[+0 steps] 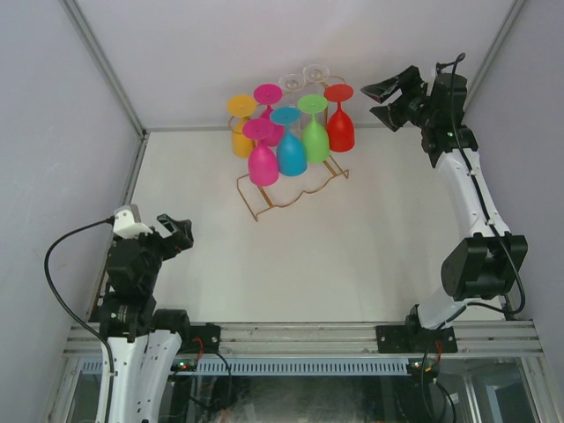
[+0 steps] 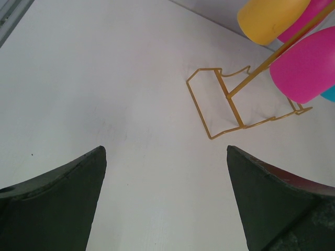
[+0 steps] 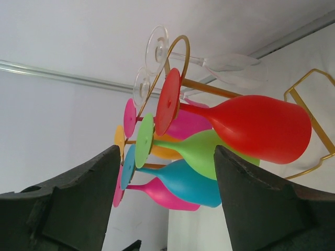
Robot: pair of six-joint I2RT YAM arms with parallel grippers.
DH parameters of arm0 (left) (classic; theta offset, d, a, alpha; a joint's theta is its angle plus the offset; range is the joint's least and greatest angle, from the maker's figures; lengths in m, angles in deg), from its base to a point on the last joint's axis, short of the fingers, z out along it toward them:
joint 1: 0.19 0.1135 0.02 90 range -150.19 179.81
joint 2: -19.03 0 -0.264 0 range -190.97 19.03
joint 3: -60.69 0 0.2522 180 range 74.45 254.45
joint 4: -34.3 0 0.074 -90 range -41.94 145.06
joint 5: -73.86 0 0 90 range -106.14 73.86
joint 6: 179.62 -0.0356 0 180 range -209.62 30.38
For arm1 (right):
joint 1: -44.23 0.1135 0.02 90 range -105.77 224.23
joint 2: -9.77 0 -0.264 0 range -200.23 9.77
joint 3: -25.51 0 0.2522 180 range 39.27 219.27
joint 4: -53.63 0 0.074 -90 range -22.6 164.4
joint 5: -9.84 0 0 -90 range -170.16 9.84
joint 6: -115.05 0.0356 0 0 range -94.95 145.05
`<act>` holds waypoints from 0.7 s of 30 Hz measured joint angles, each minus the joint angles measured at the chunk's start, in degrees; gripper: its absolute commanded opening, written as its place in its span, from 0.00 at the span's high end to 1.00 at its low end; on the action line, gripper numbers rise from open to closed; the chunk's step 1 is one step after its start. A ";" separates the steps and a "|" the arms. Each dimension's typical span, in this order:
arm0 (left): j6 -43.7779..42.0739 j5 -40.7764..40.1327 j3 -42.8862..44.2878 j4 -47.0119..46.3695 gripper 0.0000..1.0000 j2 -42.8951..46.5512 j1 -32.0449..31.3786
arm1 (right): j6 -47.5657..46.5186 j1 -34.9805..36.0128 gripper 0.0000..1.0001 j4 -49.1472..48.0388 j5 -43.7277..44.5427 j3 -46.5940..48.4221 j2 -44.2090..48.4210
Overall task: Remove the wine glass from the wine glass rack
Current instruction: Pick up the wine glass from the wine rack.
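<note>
Hanging ahead of right pincer [image 1: 377,101] (apart): red glass [image 1: 340,129].

Ahead of my right fingers [image 3: 68,209], which are matt black and faintly grainy, the red wine glass [image 3: 256,128] looks like smooth satin plastic. The clear glasses [image 3: 230,63] beyond it are glossy. The wine glass rack [image 2: 251,76] is thin, shiny gold-coloured metal wire on a matt white table [image 2: 104,78].
</note>
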 measured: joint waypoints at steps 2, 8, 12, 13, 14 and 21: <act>0.00 0.20 0.00 0.00 0.00 -0.63 0.00 | 0.37 0.04 0.28 0.07 0.57 0.02 -0.33; 0.00 1.05 0.00 -0.04 0.00 -0.92 0.07 | 1.18 0.22 0.40 0.68 0.57 3.58 -1.84; 0.02 1.18 0.00 -0.07 0.00 -0.92 0.07 | 2.36 0.31 0.43 0.87 0.50 5.33 -3.19; 0.00 1.22 0.00 -0.07 0.00 -0.92 0.07 | 2.62 0.39 0.43 1.09 0.46 5.90 -3.82; 0.02 1.25 0.00 -0.07 0.00 -0.92 0.07 | 2.80 0.46 0.44 1.40 0.48 6.62 -4.63; 0.02 1.60 0.00 -0.11 0.00 -0.92 0.11 | 2.73 1.60 0.55 5.14 0.42 13.49 -11.21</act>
